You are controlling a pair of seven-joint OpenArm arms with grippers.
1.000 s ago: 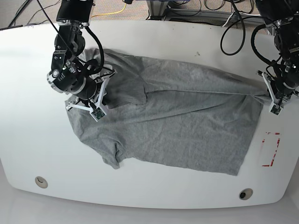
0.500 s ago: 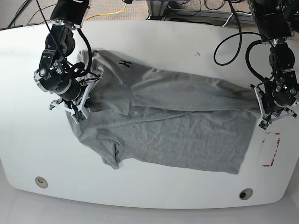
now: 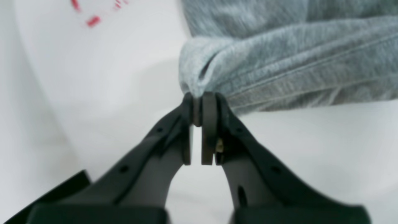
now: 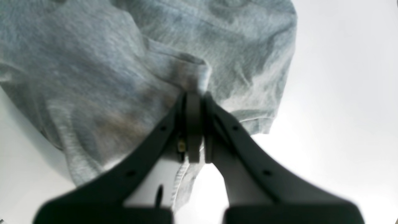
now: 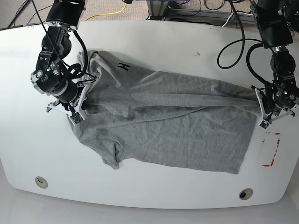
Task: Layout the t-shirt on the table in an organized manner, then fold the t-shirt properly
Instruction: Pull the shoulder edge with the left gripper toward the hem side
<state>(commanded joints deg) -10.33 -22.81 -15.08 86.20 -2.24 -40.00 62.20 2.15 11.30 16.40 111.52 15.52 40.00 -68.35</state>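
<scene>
The grey t-shirt (image 5: 173, 126) lies spread across the white table (image 5: 154, 37), with black lettering (image 5: 123, 66) showing near its far left. In the base view my right gripper (image 5: 80, 103) is at the shirt's left end. The right wrist view shows that gripper (image 4: 192, 102) shut on a fold of the t-shirt (image 4: 124, 68). At the shirt's right end my left gripper (image 5: 260, 108) pinches a corner. Seen from the left wrist, this gripper (image 3: 199, 105) is shut on a bunched, stitched hem of the t-shirt (image 3: 295, 65).
A red tape rectangle (image 5: 271, 149) lies on the table just in front of my left gripper, and red tape (image 3: 93, 21) also shows in the left wrist view. Two round holes (image 5: 41, 181) (image 5: 245, 193) sit near the front edge. Cables hang behind the table.
My right gripper has pulled its end of the shirt leftward, opening the fold and baring the black lettering. My left gripper shifted slightly forward and inward with its corner. The shirt lies no longer than before.
</scene>
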